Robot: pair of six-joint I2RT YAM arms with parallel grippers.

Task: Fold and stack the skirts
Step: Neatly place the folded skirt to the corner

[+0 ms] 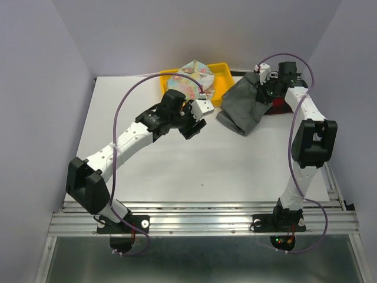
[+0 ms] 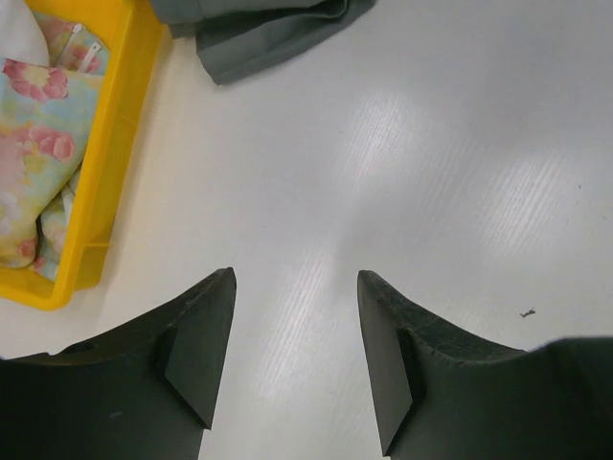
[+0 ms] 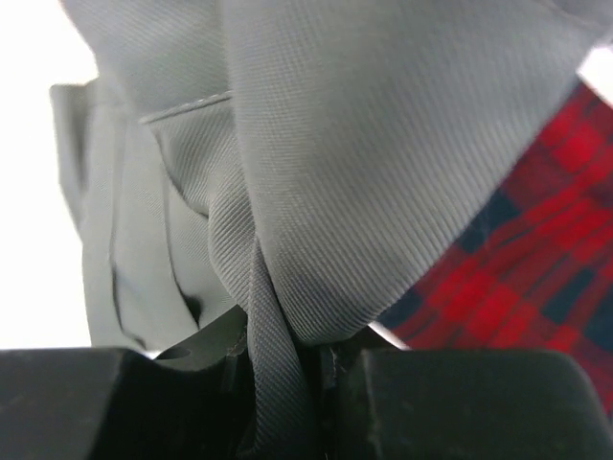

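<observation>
- The left gripper (image 2: 295, 287) has its jaws spread wide, with nothing between them; only bare table (image 2: 431, 172) shows in the gap, and the pads touch nothing
- The right gripper (image 3: 283, 369) has its jaws drawn close, pinching a gathered fold of the grey skirt (image 3: 335, 144), which rises from the fingers in taut creases
- The right wrist view shows the plaid skirt (image 3: 517, 278) lying behind the grey cloth on the right; from above only a sliver of its red (image 1: 280, 107) peeks out beside the grey one
- The left wrist view shows the floral skirt (image 2: 38, 144) bunched inside the yellow tray (image 2: 124, 125) at the left, and an edge of the grey skirt (image 2: 268, 29) on the table at the far side
- From above, the grey skirt (image 1: 244, 106) lies crumpled at the far right of the table (image 1: 206, 171), just right of the tray (image 1: 224, 71), where the floral skirt (image 1: 191, 76) sits
- The left arm stretches from its near-left base towards the far middle, its gripper (image 1: 197, 127) over open table just near of the tray
- The right arm stands tall from its near-right base, its elbow high and its forearm reaching far, with its gripper (image 1: 266, 88) at the far end of the grey skirt
</observation>
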